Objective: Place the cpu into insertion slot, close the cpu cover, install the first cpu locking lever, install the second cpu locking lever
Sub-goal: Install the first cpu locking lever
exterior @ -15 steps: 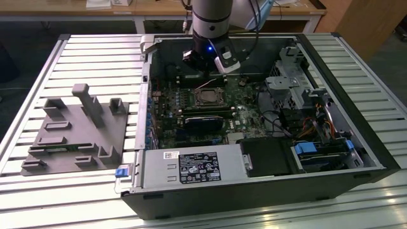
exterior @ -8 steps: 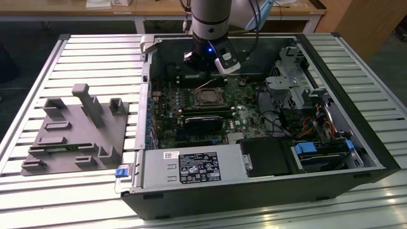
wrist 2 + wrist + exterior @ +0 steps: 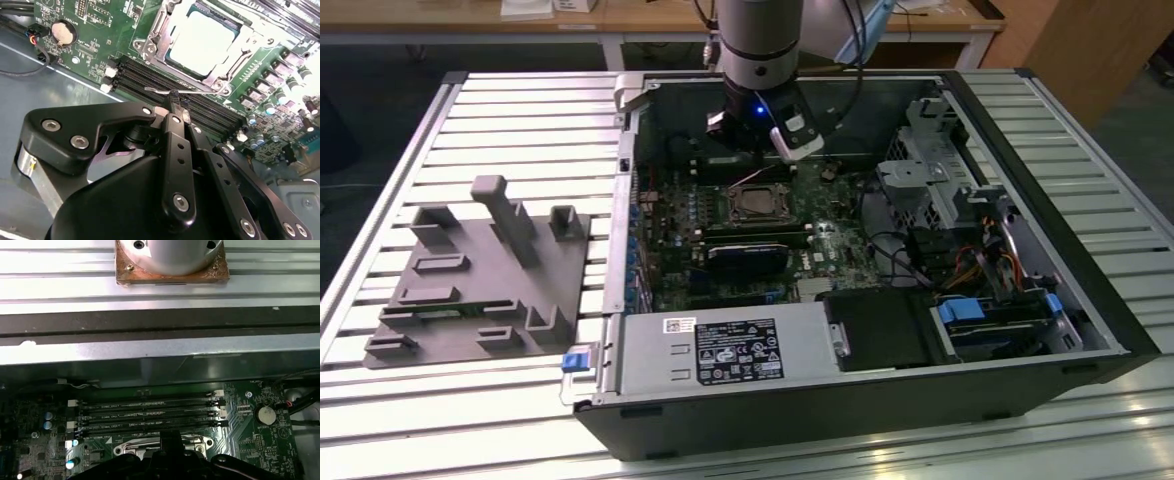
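A slatted metal tabletop [image 3: 520, 110] carries an open computer case [image 3: 854, 410]. Inside, the cpu [image 3: 202, 40] lies in the insertion slot [image 3: 223, 86] on the green motherboard [image 3: 100, 30]. The claw [image 3: 175, 97] hangs over the memory slots [image 3: 140, 79], closed, its tips at a thin wire locking lever [image 3: 155, 90].

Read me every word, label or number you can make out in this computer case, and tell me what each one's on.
Large label on the power supply: print too small to read.
Small white sticker beside it: too small to read.
White print on the motherboard, by the memory slots: too small to read.
Nothing can be quoted.
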`<state>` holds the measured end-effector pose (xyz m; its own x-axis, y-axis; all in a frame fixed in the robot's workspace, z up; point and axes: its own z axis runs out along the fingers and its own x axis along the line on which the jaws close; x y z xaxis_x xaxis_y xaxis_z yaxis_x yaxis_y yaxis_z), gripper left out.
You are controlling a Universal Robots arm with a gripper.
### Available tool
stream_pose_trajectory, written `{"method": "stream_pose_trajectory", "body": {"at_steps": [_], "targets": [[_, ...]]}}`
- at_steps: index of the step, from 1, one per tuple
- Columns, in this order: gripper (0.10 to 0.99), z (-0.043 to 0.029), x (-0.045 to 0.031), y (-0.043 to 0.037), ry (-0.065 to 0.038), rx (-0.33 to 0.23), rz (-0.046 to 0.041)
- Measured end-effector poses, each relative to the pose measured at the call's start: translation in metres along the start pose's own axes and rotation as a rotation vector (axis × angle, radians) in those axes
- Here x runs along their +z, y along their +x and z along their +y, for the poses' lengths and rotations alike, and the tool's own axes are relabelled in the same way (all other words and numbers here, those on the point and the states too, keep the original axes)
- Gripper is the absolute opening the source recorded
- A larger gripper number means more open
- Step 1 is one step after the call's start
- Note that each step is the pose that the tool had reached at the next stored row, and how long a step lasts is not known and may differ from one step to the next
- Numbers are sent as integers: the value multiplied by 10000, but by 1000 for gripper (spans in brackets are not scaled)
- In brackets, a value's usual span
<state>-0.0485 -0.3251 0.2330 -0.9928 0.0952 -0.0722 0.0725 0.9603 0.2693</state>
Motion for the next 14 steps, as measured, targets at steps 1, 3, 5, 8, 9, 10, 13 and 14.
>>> {"method": "stream_pose_trajectory", "body": {"at_steps": [1, 3, 5, 8, 9, 10, 13, 14], "targets": [[106, -7, 7, 0, -13, -3, -17], [106, -23, 27, 1, -34, -11, -49], [106, -30, 39, 2, -34, -12, -59], [106, -30, 39, 2, -34, -14, -59], [106, -30, 39, 2, -35, -14, -59], [106, -30, 40, 2, -40, -14, -60], [106, -34, 44, 2, -51, -28, -125], [106, -37, 47, 3, -56, -39, -167]]}}
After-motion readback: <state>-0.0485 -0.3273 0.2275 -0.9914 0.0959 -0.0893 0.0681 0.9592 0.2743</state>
